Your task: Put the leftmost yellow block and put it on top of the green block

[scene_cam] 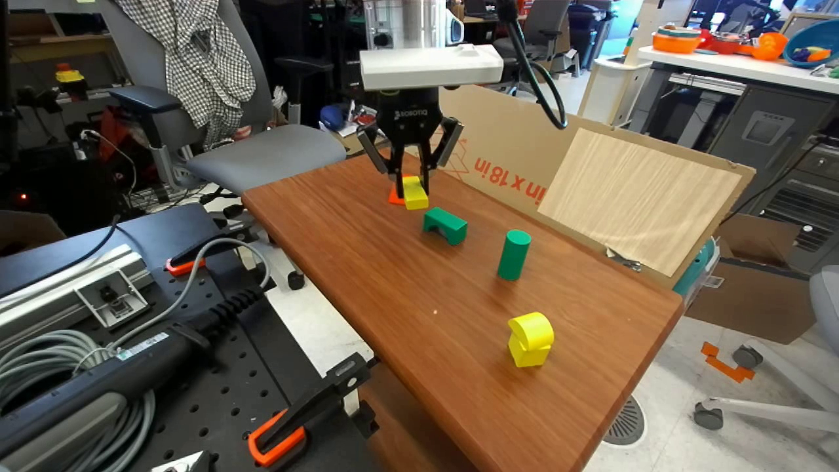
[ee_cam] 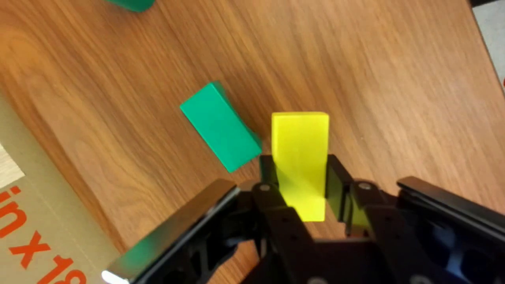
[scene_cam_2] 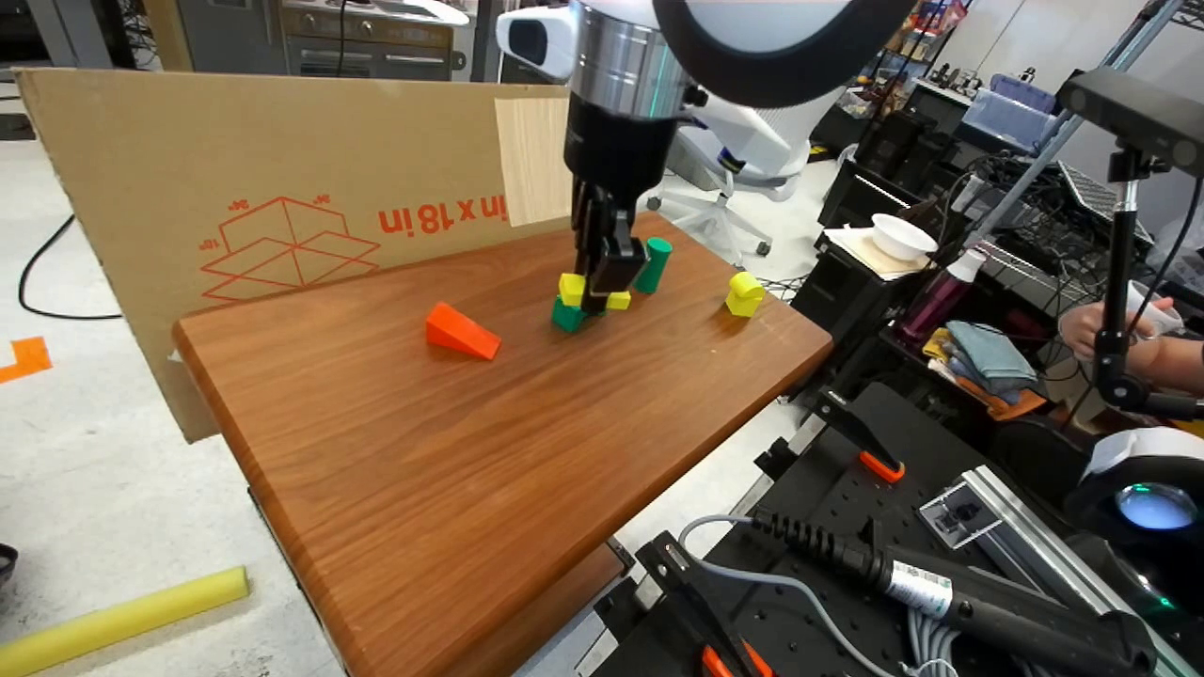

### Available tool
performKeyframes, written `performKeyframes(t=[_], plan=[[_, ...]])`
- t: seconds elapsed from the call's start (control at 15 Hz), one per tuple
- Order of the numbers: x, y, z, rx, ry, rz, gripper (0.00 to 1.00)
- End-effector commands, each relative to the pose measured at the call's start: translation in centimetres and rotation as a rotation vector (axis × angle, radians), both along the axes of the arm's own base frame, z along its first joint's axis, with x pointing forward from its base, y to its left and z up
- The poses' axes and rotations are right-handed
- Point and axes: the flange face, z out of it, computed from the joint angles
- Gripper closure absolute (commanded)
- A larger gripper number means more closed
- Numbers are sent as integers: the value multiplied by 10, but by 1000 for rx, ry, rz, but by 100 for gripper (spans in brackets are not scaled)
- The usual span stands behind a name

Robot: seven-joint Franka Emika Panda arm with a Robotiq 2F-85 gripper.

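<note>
My gripper (scene_cam: 413, 186) is shut on the yellow block (scene_cam: 416, 200), a plain oblong block held between the fingertips above the table. In the wrist view the gripper (ee_cam: 300, 171) grips the yellow block (ee_cam: 302, 138) by its sides, and the block extends past the fingertips. The green block (scene_cam: 446, 224), low and arch-shaped, stands on the table close to the held block and apart from it. In the wrist view the green block (ee_cam: 221, 128) lies left of the yellow block, turned at an angle. In an exterior view the gripper and yellow block partly hide the green block (scene_cam_2: 567, 315).
An upright green cylinder (scene_cam: 514, 254) stands beyond the green block. A chunkier yellow pair of pieces (scene_cam: 531, 341) stands further along the table. An orange wedge (scene_cam_2: 459, 331) lies on the other side of the gripper. A cardboard panel (scene_cam_2: 282, 169) lines one table edge.
</note>
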Motion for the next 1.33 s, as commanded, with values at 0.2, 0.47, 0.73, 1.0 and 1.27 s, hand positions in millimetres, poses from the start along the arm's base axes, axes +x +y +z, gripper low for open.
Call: performKeyframes(t=[0.2, 0.47, 0.73, 1.0, 1.27], plan=[[5, -27, -7, -169, 56, 271, 92], [8, -22, -19, -280, 67, 434, 92], [12, -11, -32, -358, 71, 560, 92], [20, 0, -36, -350, 57, 620, 92], [27, 8, -34, -314, 50, 639, 92]])
